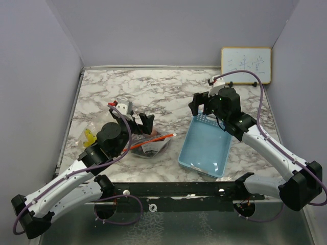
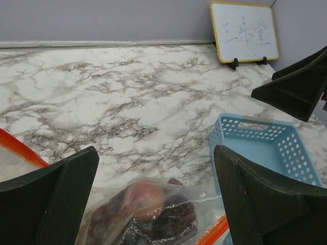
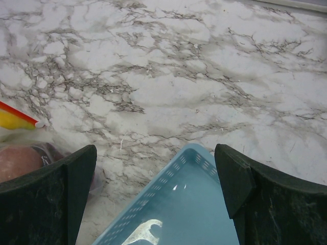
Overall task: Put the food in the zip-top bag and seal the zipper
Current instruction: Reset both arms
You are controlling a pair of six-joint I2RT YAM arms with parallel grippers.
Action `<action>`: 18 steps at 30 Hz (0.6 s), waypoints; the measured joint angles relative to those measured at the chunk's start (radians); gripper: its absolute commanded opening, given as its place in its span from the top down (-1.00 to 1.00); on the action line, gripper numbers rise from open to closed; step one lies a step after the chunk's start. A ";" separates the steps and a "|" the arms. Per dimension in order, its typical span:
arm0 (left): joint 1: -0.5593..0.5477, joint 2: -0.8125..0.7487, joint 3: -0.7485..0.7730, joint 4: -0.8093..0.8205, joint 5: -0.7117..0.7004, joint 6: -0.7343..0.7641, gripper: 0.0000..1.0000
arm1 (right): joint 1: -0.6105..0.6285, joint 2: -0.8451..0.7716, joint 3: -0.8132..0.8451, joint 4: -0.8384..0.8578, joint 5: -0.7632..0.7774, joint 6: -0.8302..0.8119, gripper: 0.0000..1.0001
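Note:
The zip-top bag (image 1: 150, 146) lies on the marble table with its orange zipper (image 1: 153, 141) across the top. Through the plastic I see a small red round fruit (image 2: 145, 199) and dark purple grapes (image 2: 176, 217). Yellow bananas (image 1: 89, 137) lie outside the bag, left of the left arm. My left gripper (image 1: 142, 121) (image 2: 156, 153) hovers open high above the bag's far side, holding nothing. My right gripper (image 1: 200, 108) (image 3: 153, 150) is open and empty above the far corner of the light blue basket (image 1: 207, 145) (image 3: 189, 204).
A small whiteboard (image 1: 246, 65) stands at the back right against the wall. Grey walls enclose the table on three sides. The basket (image 2: 265, 148) sits right of the bag, close to it. The bag's edge with the red fruit (image 3: 18, 161) shows in the right wrist view.

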 measured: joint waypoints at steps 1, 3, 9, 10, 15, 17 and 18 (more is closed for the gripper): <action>0.000 0.003 0.000 0.000 -0.008 -0.004 -0.98 | 0.000 0.000 0.000 0.000 0.000 0.000 -0.99; 0.000 0.005 0.000 0.000 -0.023 -0.011 -0.98 | 0.000 0.000 0.000 0.000 0.000 0.000 -0.99; 0.000 0.011 0.006 -0.003 -0.098 -0.055 -0.98 | 0.000 0.001 0.000 0.000 0.000 0.000 -0.99; 0.000 0.018 0.011 -0.009 -0.117 -0.066 -0.98 | 0.000 0.002 0.000 0.000 0.000 0.000 -0.99; 0.000 0.043 0.031 -0.043 -0.193 -0.121 -0.98 | 0.000 0.006 0.000 -0.001 0.000 0.000 -0.99; 0.000 0.048 0.040 -0.063 -0.223 -0.149 -0.98 | 0.000 0.006 0.000 -0.001 0.001 0.001 -0.99; 0.000 0.053 0.050 -0.076 -0.240 -0.167 -0.98 | 0.000 0.006 0.000 0.000 0.001 0.001 -0.99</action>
